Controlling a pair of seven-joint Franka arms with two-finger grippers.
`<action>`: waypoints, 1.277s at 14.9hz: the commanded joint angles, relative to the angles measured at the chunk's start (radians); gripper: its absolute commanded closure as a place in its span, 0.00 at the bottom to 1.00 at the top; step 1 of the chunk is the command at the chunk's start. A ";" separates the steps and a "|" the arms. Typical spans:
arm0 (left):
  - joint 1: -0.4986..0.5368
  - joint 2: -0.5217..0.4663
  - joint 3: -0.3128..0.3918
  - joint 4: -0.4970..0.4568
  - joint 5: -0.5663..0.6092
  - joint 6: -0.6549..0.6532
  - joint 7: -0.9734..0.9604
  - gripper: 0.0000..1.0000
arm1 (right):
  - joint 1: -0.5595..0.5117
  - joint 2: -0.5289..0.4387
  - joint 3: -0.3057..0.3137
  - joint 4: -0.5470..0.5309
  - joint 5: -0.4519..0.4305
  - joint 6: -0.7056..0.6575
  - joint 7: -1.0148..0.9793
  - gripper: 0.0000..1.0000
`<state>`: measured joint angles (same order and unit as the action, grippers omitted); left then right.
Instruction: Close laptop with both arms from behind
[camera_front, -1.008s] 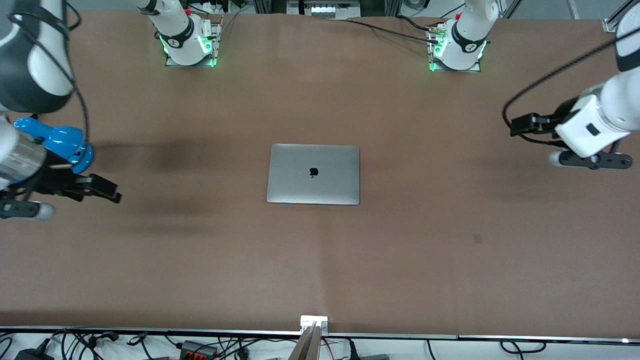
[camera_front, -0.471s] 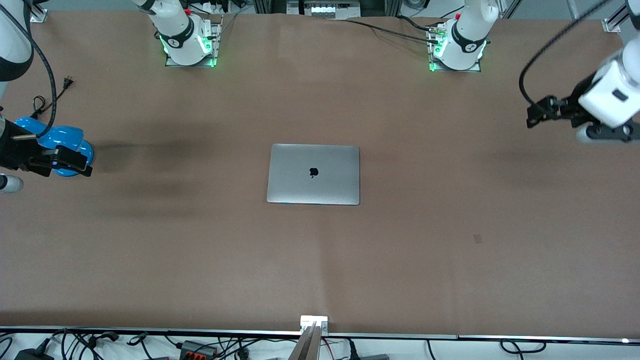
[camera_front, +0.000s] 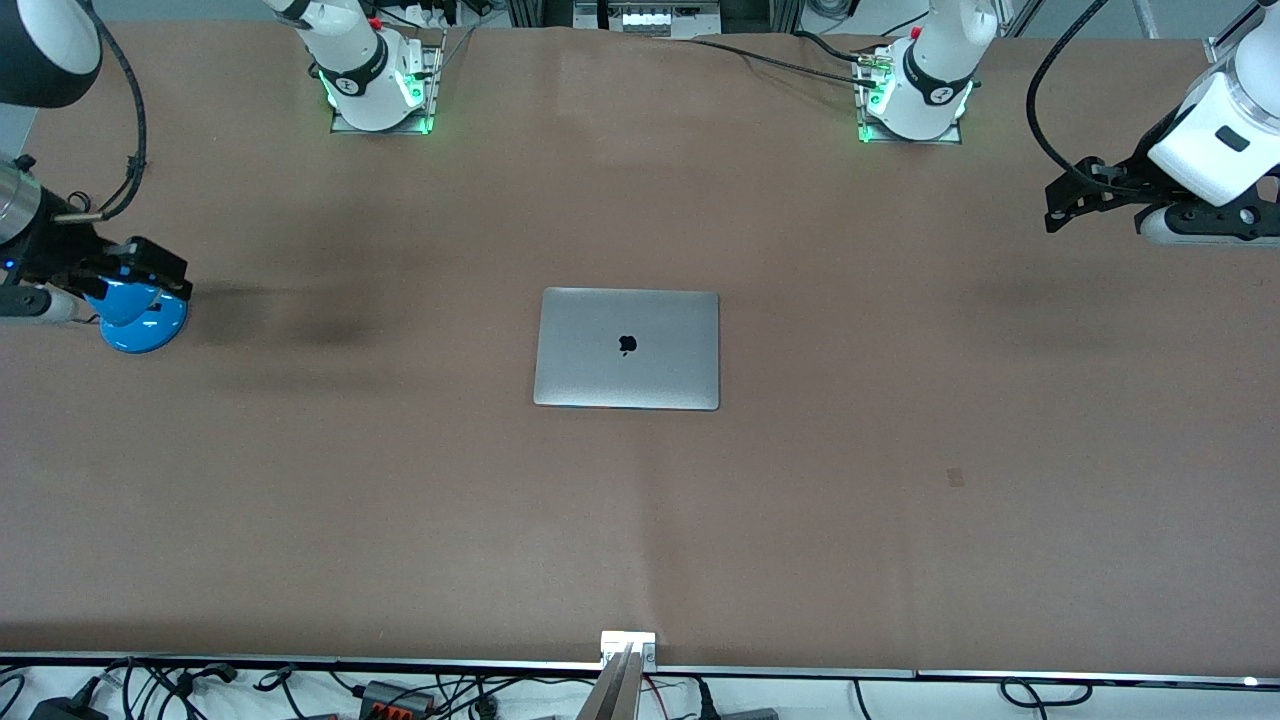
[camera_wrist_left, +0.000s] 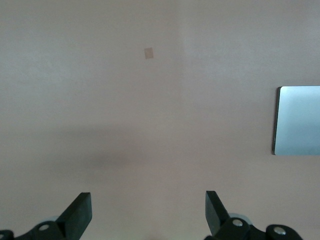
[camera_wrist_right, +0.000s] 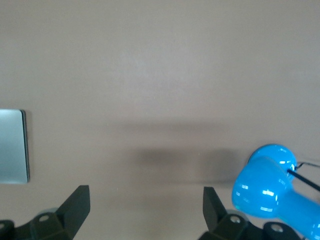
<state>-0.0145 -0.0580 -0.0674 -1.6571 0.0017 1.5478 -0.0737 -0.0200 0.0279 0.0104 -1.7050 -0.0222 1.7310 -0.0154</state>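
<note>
Laptop (camera_front: 627, 348) lay shut and flat near the middle of the table (camera_front: 800, 520), its slim silver-grey metal lid facing up with a small black apple logo at its centre and softly rounded corners. A corner of that same pale lid showed at the edge of both wrist views (camera_wrist_left: 299, 120) (camera_wrist_right: 13, 146).

Brown matte covering, smooth and plain, ran over the whole table, marked only by a faint seam down the middle, soft blurred shadows, and a small darker square patch (camera_front: 956, 477) toward the left arm's end, nearer the front camera than the laptop. Along the table's camera-side edge ran a metal rail, with black cables and adapters on the white floor below it. Two white arm bases with green lights stood at the robots' edge.

The left gripper (camera_front: 1068, 196), black on a white wrist, hung over bare table at the left arm's end, well apart from the laptop; its wrist view showed its fingers (camera_wrist_left: 80, 212) spread wide with nothing between them. The right gripper (camera_front: 150, 268) hung at the right arm's end, just over a glossy blue desk lamp (camera_front: 140, 318) with a rounded head and round base; its fingers (camera_wrist_right: 77, 202) were likewise spread wide and empty, the lamp (camera_wrist_right: 272, 192) beside one of them.
</note>
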 joint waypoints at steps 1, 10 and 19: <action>-0.005 0.029 0.006 0.034 -0.016 -0.006 0.011 0.00 | -0.014 -0.101 0.017 -0.136 -0.013 0.042 -0.001 0.00; -0.005 0.030 0.003 0.043 -0.016 -0.008 0.015 0.00 | -0.020 -0.088 0.011 -0.093 -0.001 0.038 0.009 0.00; -0.005 0.029 0.003 0.043 -0.014 -0.009 0.015 0.00 | 0.026 -0.085 -0.021 -0.094 0.004 0.015 0.014 0.00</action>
<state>-0.0148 -0.0409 -0.0686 -1.6413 0.0017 1.5483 -0.0722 -0.0214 -0.0494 0.0116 -1.8010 -0.0219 1.7566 -0.0117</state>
